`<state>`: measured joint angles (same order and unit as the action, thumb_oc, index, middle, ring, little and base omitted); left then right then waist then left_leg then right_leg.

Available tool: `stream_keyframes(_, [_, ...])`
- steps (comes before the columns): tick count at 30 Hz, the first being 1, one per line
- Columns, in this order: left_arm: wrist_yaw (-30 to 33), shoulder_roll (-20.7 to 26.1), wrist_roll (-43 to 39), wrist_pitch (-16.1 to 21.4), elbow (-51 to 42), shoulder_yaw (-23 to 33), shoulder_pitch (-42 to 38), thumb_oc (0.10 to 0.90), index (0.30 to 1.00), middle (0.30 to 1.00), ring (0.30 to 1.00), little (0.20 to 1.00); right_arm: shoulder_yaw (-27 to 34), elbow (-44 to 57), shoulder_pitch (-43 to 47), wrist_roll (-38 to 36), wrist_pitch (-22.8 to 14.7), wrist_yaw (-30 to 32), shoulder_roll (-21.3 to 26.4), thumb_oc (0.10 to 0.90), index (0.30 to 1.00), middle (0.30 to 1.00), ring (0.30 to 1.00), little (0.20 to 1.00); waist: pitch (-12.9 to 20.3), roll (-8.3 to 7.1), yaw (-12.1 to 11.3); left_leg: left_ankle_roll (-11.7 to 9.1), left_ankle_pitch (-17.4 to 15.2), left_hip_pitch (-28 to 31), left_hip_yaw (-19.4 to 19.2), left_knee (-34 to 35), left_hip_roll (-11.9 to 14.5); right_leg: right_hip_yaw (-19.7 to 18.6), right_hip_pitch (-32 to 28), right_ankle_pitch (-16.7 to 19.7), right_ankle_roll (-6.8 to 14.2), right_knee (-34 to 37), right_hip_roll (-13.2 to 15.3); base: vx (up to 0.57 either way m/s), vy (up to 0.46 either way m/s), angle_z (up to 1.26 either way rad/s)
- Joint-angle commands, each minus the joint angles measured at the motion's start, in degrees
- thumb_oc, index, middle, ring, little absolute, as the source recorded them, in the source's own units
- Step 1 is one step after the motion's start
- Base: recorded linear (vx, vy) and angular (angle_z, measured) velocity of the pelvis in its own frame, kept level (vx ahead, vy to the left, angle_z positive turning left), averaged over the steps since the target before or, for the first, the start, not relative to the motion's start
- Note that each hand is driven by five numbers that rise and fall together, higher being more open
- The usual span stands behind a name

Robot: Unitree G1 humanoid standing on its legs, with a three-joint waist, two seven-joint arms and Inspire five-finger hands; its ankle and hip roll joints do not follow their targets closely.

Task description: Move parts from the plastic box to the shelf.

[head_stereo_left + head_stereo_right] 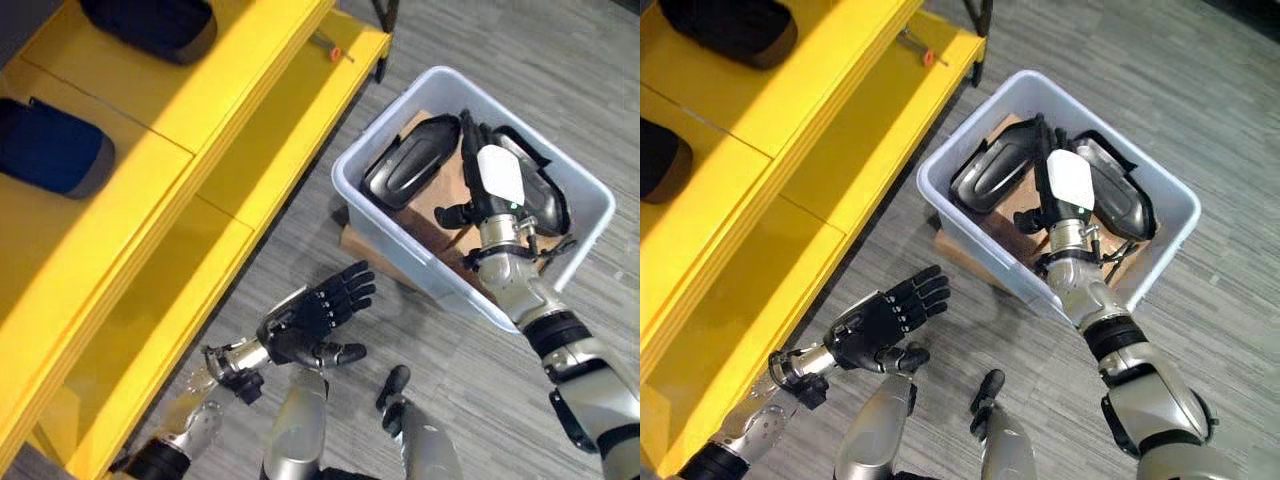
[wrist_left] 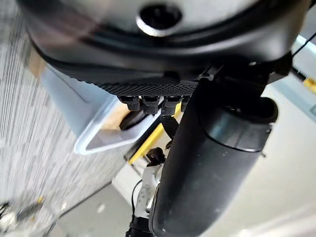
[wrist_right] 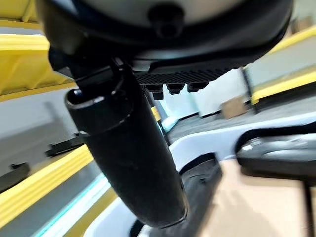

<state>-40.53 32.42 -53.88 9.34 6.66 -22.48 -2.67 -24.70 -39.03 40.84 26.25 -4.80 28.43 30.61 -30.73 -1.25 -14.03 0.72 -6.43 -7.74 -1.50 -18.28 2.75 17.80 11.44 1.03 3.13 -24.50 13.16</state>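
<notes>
With dark parts (image 1: pixel 50 148) already on the yellow shelf (image 1: pixel 240 120), the right hand (image 1: pixel 490 185) reaches, fingers seemingly straight, above parts (image 1: pixel 410 165) left in the plastic box (image 1: pixel 400 260), the left hand (image 1: pixel 315 315) open and empty.

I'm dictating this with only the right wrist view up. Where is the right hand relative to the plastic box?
Observer: The right hand is above the plastic box, fingers straight, between the left part and the right part.
Operator: What about the left hand?
Observer: The left hand is open and empty, over the floor between the box and the yellow shelf.
Operator: Is anything on that shelf?
Observer: Yes, one dark shelved part and a bluish shelved part lie on it.
</notes>
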Motion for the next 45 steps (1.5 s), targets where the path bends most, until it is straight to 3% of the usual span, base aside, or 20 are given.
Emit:
stream_keyframes(1, [-1.91,-0.54,-3.3,5.42,-5.37,-0.19,0.88,0.9,1.0,1.0,1.0,1.0,-1.09,-0.29,9.7,2.56,-1.77,7.07,2.92,0.9,1.0,1.0,1.0,1.0,4.42,-1.3,0.97,2.39,-1.42,1.82,-3.24,4.04,-2.24,-4.56,-2.0,4.25,4.82,14.09,-1.68,0.24,-0.344,-0.32])
stream_keyframes(3, [-2.07,-0.32,-2.97,6.23,-5.08,-0.74,1.05,0.9,1.0,1.0,1.0,1.0,-1.69,-0.48,10.3,2.99,-1.12,6.85,2.04,0.9,1.0,1.0,1.0,1.0,4.79,-1.76,1.64,2.49,-2.49,3.04,-2.79,4.74,-2.29,-6.61,-1.0,7.89,6.13,17.39,-0.92,0.22,-0.285,0.0])
stream_keyframes(7, [-0.28,-0.89,1.83,8.49,-5.4,-0.17,2.59,0.9,1.0,1.0,1.0,1.0,-2.63,3.54,7.08,3.29,-3.42,3.87,4.21,0.9,1.0,1.0,1.0,1.0,8.56,-2.03,2.98,1.45,-2.97,4.86,-3.98,6.08,-1.1,-6.17,-4.34,5.83,5.63,21.31,-2.21,0.24,-0.239,0.34])
stream_keyframes(10, [-0.24,-0.56,3.08,10.31,-5.81,-0.43,2.77,0.9,1.0,1.0,1.0,1.0,-4.33,7.3,6.76,3.68,-1.92,0.36,4.8,0.9,1.0,1.0,1.0,1.0,9.98,-1.34,3.42,0.58,-3.06,5.06,-4.83,5.22,-0.09,-5.27,-5.26,3.02,3.91,19.49,-3.08,0.16,-0.138,0.11])
stream_keyframes(13, [-1.72,-1.58,0.63,8.58,-6.98,0.22,3.21,0.9,1.0,1.0,1.0,1.0,-6.08,9.76,5.23,5.08,-1.25,-1.2,5.05,0.9,1.0,1.0,1.0,1.0,11.52,-0.46,3.88,0.2,-3.09,5.6,-3.89,4.45,-0.1,-5.8,-6.14,0.18,2.14,17.9,-4.32,0.25,-0.21,-0.15])
stream_keyframes(18, [-1.91,-2.14,0.88,7.69,-7.8,1.05,4.4,0.9,1.0,1.0,1.0,1.0,-6.41,12.0,3.49,6.17,-1.67,-4.16,5.59,0.9,1.0,1.0,1.0,1.0,13.82,0.22,4.46,-1.35,0.17,5.23,-1.98,-3.23,0.04,-5.57,-7.2,-3.15,-1.29,16.1,-6.55,0.21,-0.249,0.07])
stream_keyframes(20, [-2.09,-2.62,0.81,7.58,-7.29,0.91,4.49,0.9,1.0,1.0,1.0,1.0,-6.16,12.96,2.62,7.56,-1.43,-5.9,5.61,0.9,1.0,1.0,1.0,1.0,14.06,0.42,4.86,-2.23,2.93,2.74,-2.45,-12.27,-0.49,-4.69,-8.07,-4.15,-2.91,15.82,-7.08,0.13,-0.196,0.04])
stream_keyframes(22, [-2.3,-3.51,1.97,7.12,-6.09,1.28,4.21,0.9,1.0,1.0,1.0,1.0,-6.46,12.93,1.92,8.06,-1.12,-6.5,5.01,0.9,1.0,1.0,1.0,1.0,13.87,0.51,5.2,-2.11,3.65,-1.64,-1.95,-19.42,-1.01,-4.89,-8.67,-4.83,-3.98,15.14,-7.8,0.16,-0.163,0.28])
stream_keyframes(25, [-2.75,-3.65,2.28,7.31,-5.17,1.4,3.75,0.9,1.0,1.0,1.0,1.0,-7.37,12.61,2.32,8.05,-0.99,-6.82,4.32,0.9,1.0,1.0,1.0,1.0,13.74,0.92,5.31,-1.69,3.64,-1.87,-2.23,-13.28,-0.87,-5.59,-8.8,-5.49,-3.87,14.74,-8.82,0.16,-0.005,0.0])
stream_keyframes(26, [-1.77,-2.66,4.85,9.5,-5.13,0.78,2.96,0.9,1.0,1.0,1.0,1.0,-9.05,11.39,4.1,7.64,-0.99,-7.58,3.52,0.9,1.0,1.0,1.0,1.0,13.82,2.24,4.62,-2.85,6.84,-0.68,-1.49,5.8,0.02,-6.19,-9.92,-6.57,-3.07,14.99,-10.57,0.23,0.126,0.0])
stream_keyframes(29, [-2.74,-1.73,3.3,8.02,-7.03,1.8,4.49,0.9,1.0,1.0,1.0,1.0,-9.52,11.26,3.43,5.51,-2.13,-8.18,3.35,0.9,1.0,1.0,1.0,1.0,13.55,3.34,3.24,-5.6,16.8,-2.93,1.89,16.01,3.09,-7.61,-13.46,-7.83,-3.09,15.83,-12.06,0.25,0.111,-0.06])
stream_keyframes(31, [-4.83,-1.75,3.8,6.93,-7.6,3.33,5.8,0.9,1.0,1.0,1.0,1.0,-9.23,11.64,2.47,4.74,-1.92,-9.28,2.97,0.9,1.0,1.0,1.0,1.0,13.28,3.52,2.53,-6.12,20.65,-5.37,3.46,17.74,4.83,-8.37,-15.14,-8.54,-3.53,15.55,-12.18,0.23,0.099,-0.41])
stream_keyframes(35, [-5.8,-2.05,3.23,6.51,-6.81,4.84,6.35,0.9,1.0,1.0,1.0,1.0,-9.75,11.38,1.39,5.21,-3.06,-10.52,2.28,0.9,1.0,1.0,1.0,1.0,13.01,3.51,2.04,-5.83,19.92,-6.4,5.69,16.42,4.0,-9.27,-16.03,-10.13,-3.69,13.61,-11.65,0.19,0.137,-0.46])
stream_keyframes(37, [-5.68,-2.42,3.91,5.82,-5.84,5.42,6.28,0.9,1.0,1.0,1.0,1.0,-10.18,11.94,0.06,5.14,-3.33,-11.15,1.57,0.9,1.0,1.0,1.0,1.0,13.3,3.69,1.87,-5.63,18.44,-4.84,6.68,15.9,3.45,-8.81,-16.27,-11.43,-3.74,11.5,-11.57,0.34,0.221,-0.71])
stream_keyframes(39, [-6.29,-1.87,3.45,4.45,-5.12,5.19,5.12,0.9,1.0,1.0,1.0,1.0,-9.65,13.1,-2.29,6.49,-2.99,-11.44,1.83,0.9,1.0,1.0,1.0,1.0,13.44,3.73,2.2,-4.81,14.75,-2.62,6.29,14.98,2.32,-7.84,-15.82,-12.31,-3.61,9.0,-11.04,0.27,0.185,-0.78])
stream_keyframes(45, [-7.28,-0.4,2.7,2.63,-5.05,3.66,1.9,0.9,1.0,1.0,1.0,1.0,-8.63,12.44,-1.82,9.17,-1.28,-10.93,2.63,0.9,1.0,1.0,1.0,1.0,12.12,3.57,1.18,-3.14,11.34,-2.4,7.52,13.66,-1.17,-6.64,-14.44,-11.83,-2.49,8.84,-9.65,0.05,0.099,0.09])
